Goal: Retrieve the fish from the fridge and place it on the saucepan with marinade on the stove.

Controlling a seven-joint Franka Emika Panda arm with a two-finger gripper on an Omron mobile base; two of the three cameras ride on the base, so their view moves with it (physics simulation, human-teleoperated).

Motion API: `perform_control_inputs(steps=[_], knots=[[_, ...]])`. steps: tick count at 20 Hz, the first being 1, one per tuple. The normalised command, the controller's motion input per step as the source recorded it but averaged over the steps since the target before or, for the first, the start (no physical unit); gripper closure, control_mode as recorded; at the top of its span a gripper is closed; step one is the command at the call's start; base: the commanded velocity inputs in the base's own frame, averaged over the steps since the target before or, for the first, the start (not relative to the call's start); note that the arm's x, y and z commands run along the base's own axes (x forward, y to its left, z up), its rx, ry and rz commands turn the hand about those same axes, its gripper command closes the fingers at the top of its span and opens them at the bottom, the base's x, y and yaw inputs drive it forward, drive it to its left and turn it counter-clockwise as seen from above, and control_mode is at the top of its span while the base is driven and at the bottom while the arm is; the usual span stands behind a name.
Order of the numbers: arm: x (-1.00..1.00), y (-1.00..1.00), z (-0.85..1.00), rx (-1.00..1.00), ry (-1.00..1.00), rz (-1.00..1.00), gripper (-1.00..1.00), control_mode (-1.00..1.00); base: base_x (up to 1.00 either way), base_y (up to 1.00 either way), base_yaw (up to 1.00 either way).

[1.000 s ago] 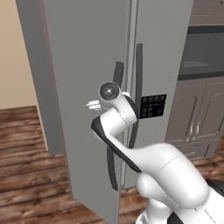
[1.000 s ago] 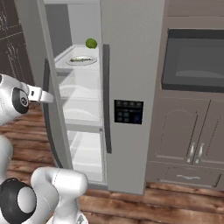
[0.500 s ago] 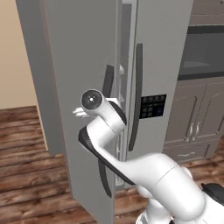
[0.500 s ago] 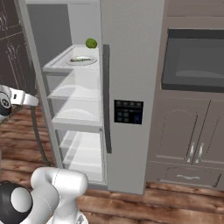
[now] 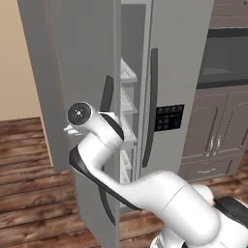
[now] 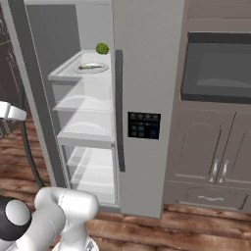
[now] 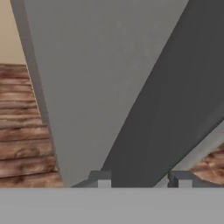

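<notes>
The end effector (image 7: 142, 178) grips the left door's dark handle (image 7: 175, 109), fingers straddling it. The fridge (image 6: 147, 98) stands open; the fish (image 6: 91, 66) lies on a plate (image 6: 98, 70), top shelf.

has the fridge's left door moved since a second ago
Yes. In the right base view the left door has swung further open, away from the fixed right door, baring the shelves and the fish.
</notes>
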Motion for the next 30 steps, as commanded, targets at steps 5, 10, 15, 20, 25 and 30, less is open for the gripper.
perform_control_inputs(steps=[5, 10, 15, 20, 25, 30], knots=[[0.0, 0.52, -0.27, 0.0, 0.08, 0.0, 1.0, -1.0, 0.0, 0.0, 0.0], [0.0, 0.48, -0.27, 0.0, 0.08, 0.0, 1.0, -1.0, 0.0, 0.0, 0.0], [0.0, 0.19, -0.04, 0.0, 0.06, 0.0, -1.0, -1.0, 0.0, 0.0, 0.0], [-0.05, -0.08, -0.02, 0.0, -0.01, 0.09, -1.0, -1.0, 0.0, 0.0, 0.0], [-0.44, -0.13, 0.0, 0.0, -0.1, 0.18, -1.0, -1.0, 0.0, 0.0, 0.0], [-0.69, -0.38, 0.0, 0.02, -0.16, 0.05, -1.0, -1.0, 0.0, 0.0, 0.0]])
